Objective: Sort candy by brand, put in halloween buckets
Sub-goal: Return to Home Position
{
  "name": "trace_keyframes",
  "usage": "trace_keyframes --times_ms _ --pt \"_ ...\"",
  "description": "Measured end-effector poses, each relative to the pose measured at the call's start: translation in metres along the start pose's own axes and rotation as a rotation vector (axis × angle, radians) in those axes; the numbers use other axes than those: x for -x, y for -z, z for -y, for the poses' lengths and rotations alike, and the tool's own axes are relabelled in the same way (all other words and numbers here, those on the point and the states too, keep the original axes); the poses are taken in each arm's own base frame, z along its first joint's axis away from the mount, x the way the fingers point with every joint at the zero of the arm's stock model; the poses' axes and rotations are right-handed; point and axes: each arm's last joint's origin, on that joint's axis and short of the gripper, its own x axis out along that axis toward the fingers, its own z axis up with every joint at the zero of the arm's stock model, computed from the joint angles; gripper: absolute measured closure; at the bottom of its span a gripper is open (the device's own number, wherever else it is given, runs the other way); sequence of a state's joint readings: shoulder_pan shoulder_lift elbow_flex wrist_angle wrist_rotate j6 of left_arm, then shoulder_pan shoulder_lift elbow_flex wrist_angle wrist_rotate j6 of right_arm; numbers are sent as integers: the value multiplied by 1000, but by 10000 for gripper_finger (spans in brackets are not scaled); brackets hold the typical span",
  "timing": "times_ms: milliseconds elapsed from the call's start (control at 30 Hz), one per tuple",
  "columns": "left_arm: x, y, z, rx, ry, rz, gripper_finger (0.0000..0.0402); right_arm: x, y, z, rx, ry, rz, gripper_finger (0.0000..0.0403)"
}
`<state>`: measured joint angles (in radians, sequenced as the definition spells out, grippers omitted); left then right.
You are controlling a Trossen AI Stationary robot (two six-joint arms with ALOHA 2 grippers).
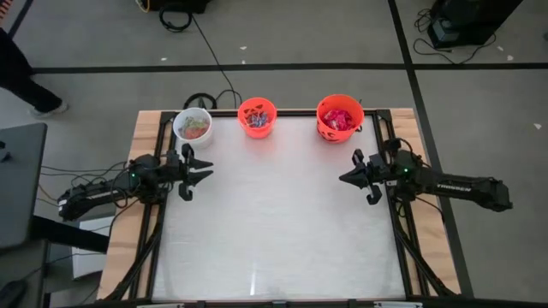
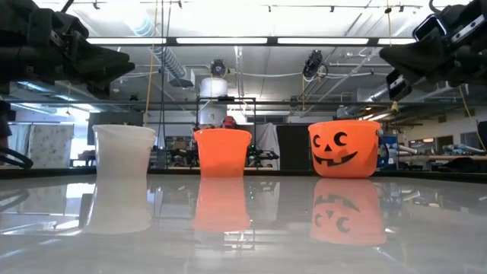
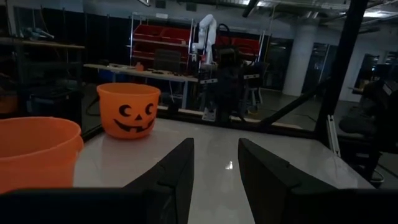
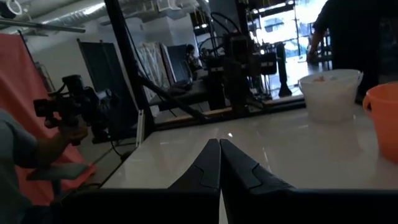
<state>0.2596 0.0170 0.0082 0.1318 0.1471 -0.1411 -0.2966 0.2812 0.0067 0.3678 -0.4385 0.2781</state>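
Risks first. The left gripper (image 1: pixel 207 171) hangs at 9 o'clock of the table (image 1: pixel 274 239), fingers spread w/ nothing btwn them. The white bucket (image 1: pixel 176 127) sits near it, at 11. A swing twd 11 w/ fingers that wide could, I judge, clip the rim and tip a light pail, spilling sorted candy (image 1: pixel 196 127).

The right gripper (image 1: pixel 346 178) is at 3 o'clock, fingers pressed together on nothing. Its nearest hazard is the larger orange bucket (image 1: pixel 318 120) at 1. A knock looks less likely there, since the closed tip is narrow. The small orange bucket (image 1: pixel 240 111) at 12 is well apart from both arms. Cables (image 1: pixel 201 100) loop just past the table's 12 o'clock edge, behind the white bucket. A far reach might snag them.

All candy I can see lies inside the three buckets:
- white bucket: green/orange bits
- small orange bucket: blue-ish pieces
- larger orange bucket: red/pink packets

No loose piece shows on the tabletop, so the job looks approx. done.

Hard to tell:
- Brands: wrappers are too small to read, so I can't confirm the sort is right.
- Low view: it gives bucket walls only, contents hidden, and cuts off both grippers at its upper corners. The small orange bucket shows no face from there.
- Right wrist view: a person (image 4: pixel 15 155) is cut off at the frame edge, hand on some dark device. What it is, unclear.
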Motion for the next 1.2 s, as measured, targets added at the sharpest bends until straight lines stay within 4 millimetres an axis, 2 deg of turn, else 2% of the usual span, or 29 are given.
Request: trace_keyframes --times_ms 400,633,867,1000,1200 --pt "0 -1 -1 20 -50 15 271 12 4 -3 22 66 -4 394" --pt "0 6 -5 11 -146 -49 271 16 6 0 70 205 -4 394" --pt "1 4 -6 24 -188 -23 271 16 6 0 48 185 -6 394" --pt "1 4 -8 -15 -272 -22 286 15 7 1 70 216 -12 394" --pt "0 5 -5 6 -190 -32 323 14 8 -3 30 163 -20 394"
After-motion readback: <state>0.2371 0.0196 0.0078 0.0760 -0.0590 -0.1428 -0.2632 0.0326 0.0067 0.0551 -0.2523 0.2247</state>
